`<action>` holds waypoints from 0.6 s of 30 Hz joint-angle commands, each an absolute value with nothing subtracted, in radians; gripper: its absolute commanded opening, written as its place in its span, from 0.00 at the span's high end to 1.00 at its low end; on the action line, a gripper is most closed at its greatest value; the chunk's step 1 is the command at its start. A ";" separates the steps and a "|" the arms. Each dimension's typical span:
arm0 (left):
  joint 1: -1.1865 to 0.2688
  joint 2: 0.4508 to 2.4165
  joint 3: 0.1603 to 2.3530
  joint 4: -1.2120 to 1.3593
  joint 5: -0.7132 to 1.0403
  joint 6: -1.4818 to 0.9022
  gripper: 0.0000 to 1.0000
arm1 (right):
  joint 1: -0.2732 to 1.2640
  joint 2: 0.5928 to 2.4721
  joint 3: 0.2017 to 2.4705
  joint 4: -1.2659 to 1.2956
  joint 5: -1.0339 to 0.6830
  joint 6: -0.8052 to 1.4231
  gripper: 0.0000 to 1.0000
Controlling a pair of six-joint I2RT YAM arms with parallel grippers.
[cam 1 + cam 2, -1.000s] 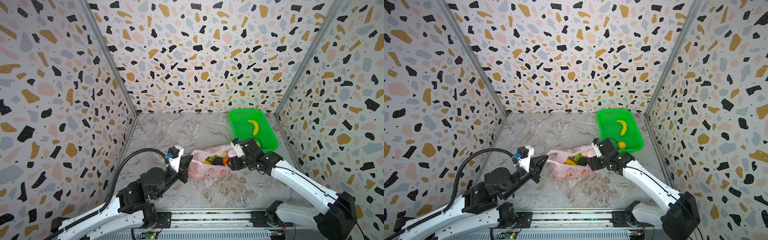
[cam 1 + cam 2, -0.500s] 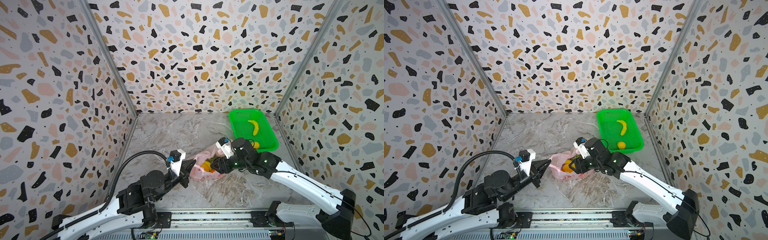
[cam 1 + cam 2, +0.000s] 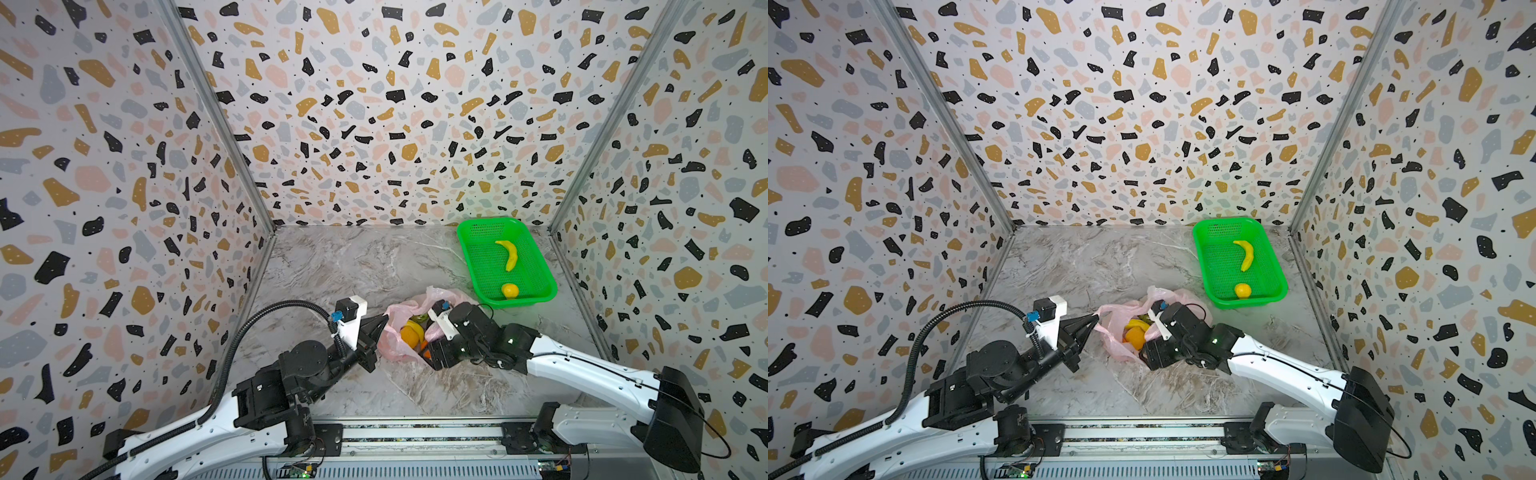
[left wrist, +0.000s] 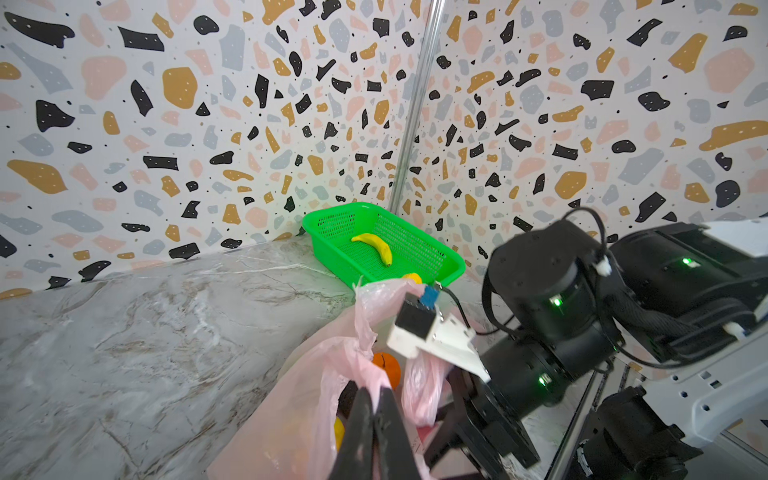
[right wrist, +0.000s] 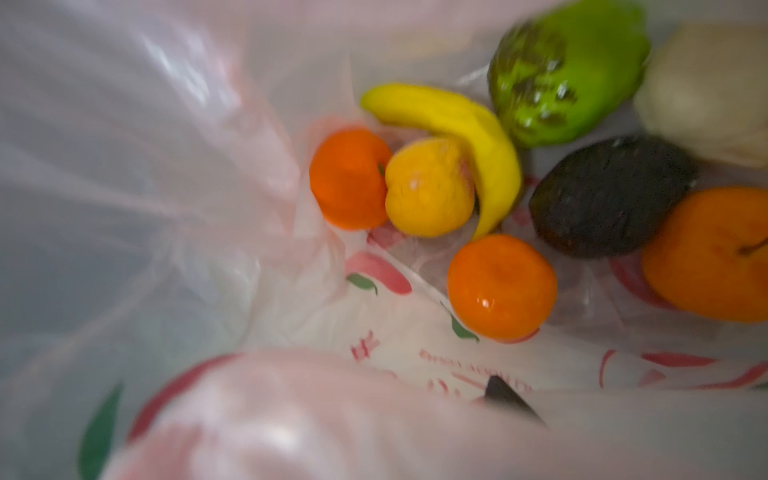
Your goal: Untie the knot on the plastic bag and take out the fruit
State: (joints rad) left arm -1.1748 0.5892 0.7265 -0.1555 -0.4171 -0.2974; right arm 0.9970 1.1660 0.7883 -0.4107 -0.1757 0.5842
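The pink plastic bag (image 3: 395, 345) lies at mid-table with its mouth gaping; the knot does not show. My left gripper (image 3: 384, 319) is shut on the bag's left rim (image 4: 365, 353). My right gripper (image 3: 434, 353) reaches into the mouth from the right, its fingers apart in the left wrist view. Film covers all but one fingertip (image 5: 505, 395) in the right wrist view. The fruit inside: tangerines (image 5: 502, 286), a peach (image 5: 428, 191), a banana (image 5: 469, 133), a bumpy green one (image 5: 569, 70), an avocado (image 5: 611, 195).
A green mesh basket (image 3: 469, 249) stands at the back right, just behind the bag, holding a banana (image 3: 509, 254) and an orange fruit (image 3: 509, 290). Patterned walls close in three sides. A rail (image 3: 415, 434) runs along the front edge.
My right gripper has moved left and toward the front edge from the bag's basket side into its mouth. The left gripper has kept its hold almost in place.
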 commanded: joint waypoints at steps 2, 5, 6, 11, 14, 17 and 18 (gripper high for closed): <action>-1.183 0.592 0.697 -0.090 -0.433 -0.337 1.00 | 1.050 1.130 0.707 -0.467 -0.180 0.663 0.10; -1.184 0.583 0.656 -0.097 -0.428 -0.360 1.00 | 1.055 1.132 0.698 -0.441 -0.164 0.672 0.06; -1.185 0.579 0.647 -0.113 -0.430 -0.364 1.00 | 1.051 1.123 0.712 -0.449 -0.154 0.670 0.03; -1.187 0.540 0.640 -0.196 -0.465 -0.365 1.00 | 0.997 1.033 0.836 -0.561 -0.198 0.645 0.02; -1.187 0.529 0.643 -0.216 -0.465 -0.359 1.00 | 0.971 0.956 0.896 -0.649 -0.202 0.652 0.02; -1.189 0.533 0.642 -0.203 -0.453 -0.358 1.00 | 0.946 0.894 0.933 -0.696 -0.250 0.662 0.03; -1.189 0.535 0.642 -0.195 -0.450 -0.357 1.00 | 0.938 0.881 0.937 -0.698 -0.279 0.669 0.03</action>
